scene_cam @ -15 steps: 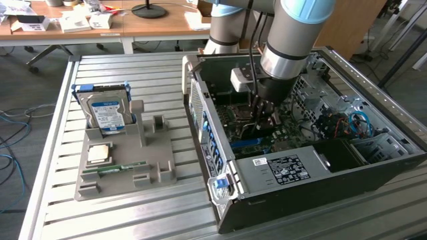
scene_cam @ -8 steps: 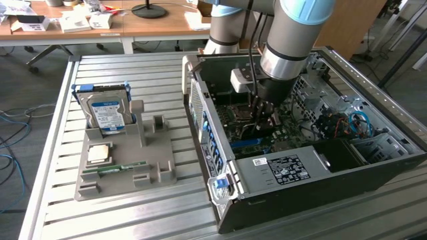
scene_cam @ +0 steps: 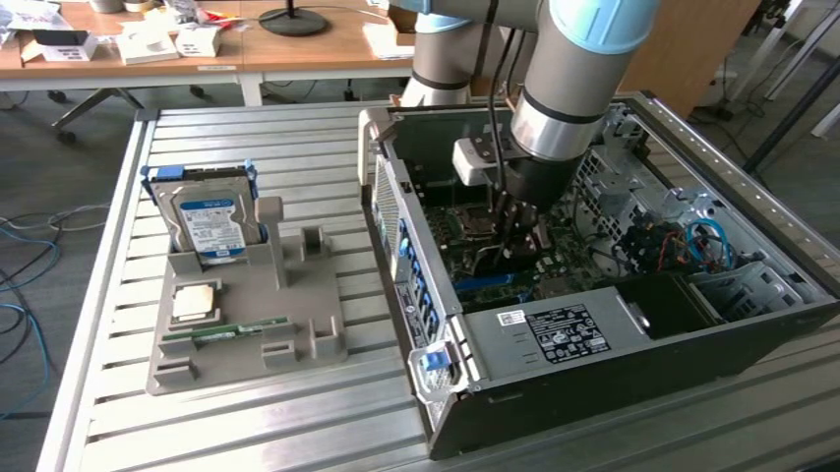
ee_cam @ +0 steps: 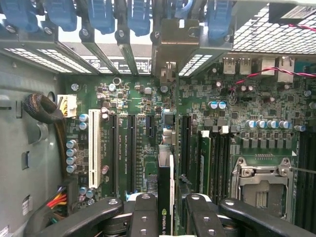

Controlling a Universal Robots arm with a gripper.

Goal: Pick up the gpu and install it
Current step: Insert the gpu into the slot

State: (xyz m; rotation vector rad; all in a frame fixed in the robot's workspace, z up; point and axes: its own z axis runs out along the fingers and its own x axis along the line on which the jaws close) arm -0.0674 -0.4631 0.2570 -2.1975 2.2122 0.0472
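Observation:
My gripper (ee_cam: 170, 200) is shut on the gpu (ee_cam: 165, 210), seen edge-on as a thin black and green card with a small logo. Black fingers (ee_cam: 143, 215) press on both of its sides. The card's silver end bracket (ee_cam: 168, 39) reaches the case's rear slot openings, between blue latches (ee_cam: 101, 15). The card stands over the motherboard (ee_cam: 128, 148), in line with its long black expansion slots; I cannot tell whether it touches one. In the exterior view my gripper (scene_cam: 514, 231) is deep inside the open computer case (scene_cam: 591, 344).
On the exterior view's left, a grey holder (scene_cam: 250, 334) carries a hard drive (scene_cam: 210, 226), a square chip (scene_cam: 197, 300) and a green memory stick (scene_cam: 243, 331). Inside the case are a processor socket (ee_cam: 261, 185), a seated memory module (ee_cam: 205, 158) and cable bundles (scene_cam: 702, 241).

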